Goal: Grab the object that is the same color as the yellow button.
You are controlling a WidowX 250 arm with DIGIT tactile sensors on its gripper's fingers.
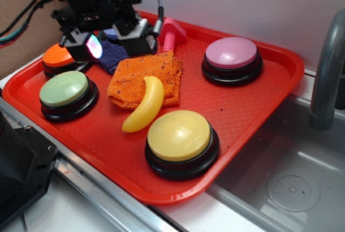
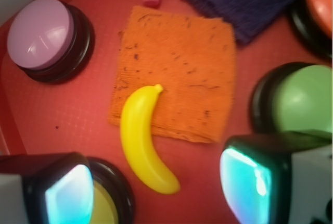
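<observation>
Banana (image 1: 144,105): lay half on the orange cloth (image 1: 144,76), frame centre — free to grab
Gripper (image 2: 161,182): hovered spread open; nothing held

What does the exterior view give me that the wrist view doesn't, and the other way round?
Only the exterior view shows the whole red tray, the sink and faucet beside it, the full yellow button, and the arm raised over the tray's far corner, away from the banana.

Only the wrist view shows the gripper's lit fingertips low in frame, with the banana's tip on the orange cloth.

Both show the banana, cloth, purple button, green button, orange button, blue cloth and pink toy.
</observation>
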